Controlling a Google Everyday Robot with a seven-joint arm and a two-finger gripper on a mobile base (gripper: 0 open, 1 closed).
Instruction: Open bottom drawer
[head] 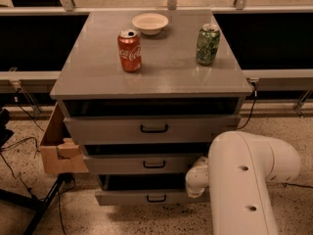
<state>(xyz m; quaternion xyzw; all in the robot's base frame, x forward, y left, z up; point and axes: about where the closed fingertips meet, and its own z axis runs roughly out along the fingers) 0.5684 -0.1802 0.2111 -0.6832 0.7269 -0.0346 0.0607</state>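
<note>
Grey matte panels all the way down, and the bottom drawer (pixel 122 198), the lowest and narrowest front with its small black bar handle (pixel 156 198), sits near the floor under the counter (pixel 166 77). The white gripper (pixel 195 179) is tucked at its right end, behind the smooth, bulky arm (pixel 244 180). Whether the jaws are apart or together, I cannot tell. The danger is that pulling this far off-centre could skew the drawer and jam it, or snag the mid-sized grey drawer (pixel 122 164) above.

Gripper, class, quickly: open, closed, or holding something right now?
Gripper: cannot be told; it is hidden behind the white arm, by the right end of the bottom drawer.
</note>
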